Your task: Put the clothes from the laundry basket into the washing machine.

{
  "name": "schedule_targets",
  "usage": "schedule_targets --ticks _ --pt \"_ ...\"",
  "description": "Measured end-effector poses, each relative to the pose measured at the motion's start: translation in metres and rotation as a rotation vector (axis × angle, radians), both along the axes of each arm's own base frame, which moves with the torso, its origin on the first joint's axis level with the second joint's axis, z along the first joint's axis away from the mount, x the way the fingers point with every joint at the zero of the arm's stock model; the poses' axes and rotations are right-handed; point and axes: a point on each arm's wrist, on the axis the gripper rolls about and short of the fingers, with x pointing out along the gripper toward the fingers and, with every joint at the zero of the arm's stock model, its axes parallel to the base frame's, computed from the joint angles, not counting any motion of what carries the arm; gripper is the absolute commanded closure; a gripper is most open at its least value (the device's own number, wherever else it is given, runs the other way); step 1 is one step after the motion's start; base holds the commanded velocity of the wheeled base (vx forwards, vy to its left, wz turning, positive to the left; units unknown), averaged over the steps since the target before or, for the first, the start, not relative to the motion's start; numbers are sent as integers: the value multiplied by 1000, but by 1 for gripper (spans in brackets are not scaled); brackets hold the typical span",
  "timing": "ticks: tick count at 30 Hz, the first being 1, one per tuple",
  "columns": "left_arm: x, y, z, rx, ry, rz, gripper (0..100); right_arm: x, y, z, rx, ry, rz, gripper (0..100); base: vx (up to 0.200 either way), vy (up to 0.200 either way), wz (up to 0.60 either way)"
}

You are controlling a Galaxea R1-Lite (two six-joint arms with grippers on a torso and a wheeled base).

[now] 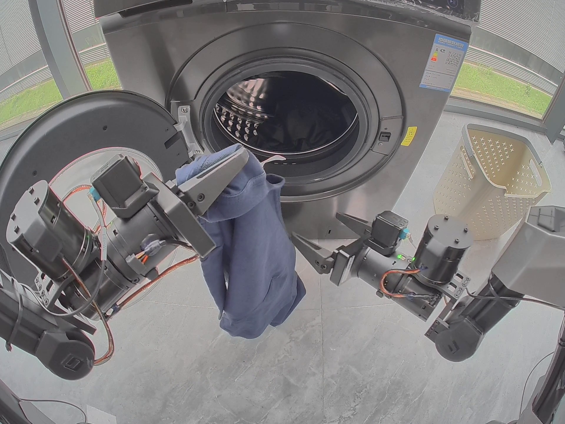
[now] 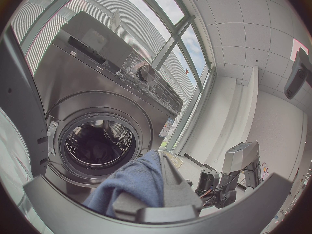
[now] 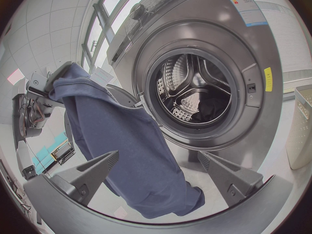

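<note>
The right claw (image 3: 157, 155) gapes wide before the open washing machine (image 3: 208, 26), a dark garment (image 3: 213, 109) lying in its drum. A blue garment (image 3: 136, 140) hangs from the left claw (image 3: 55, 78).

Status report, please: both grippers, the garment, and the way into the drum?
Left gripper shut on blue sweatshirt, hanging before washing machine. Right gripper open, empty, beside it. Door open, nothing blocking drum; dark garment inside.
</note>
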Motion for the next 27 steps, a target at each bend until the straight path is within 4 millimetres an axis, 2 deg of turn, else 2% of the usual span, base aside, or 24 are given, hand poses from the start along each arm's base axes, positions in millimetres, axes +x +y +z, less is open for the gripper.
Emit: schedule_targets --ticks 14,22,27 --pt "-2 0 0 -1 0 -6 100 42 32 1 13 -24 9 0 0 0 0" --pt "-2 -1 0 -1 1 -5 100 41 42 -5 6 -18 33 0 0 0 0" --pt "-2 0 0 -1 2 -3 100 45 40 -5 6 -17 19 0 0 0 0"
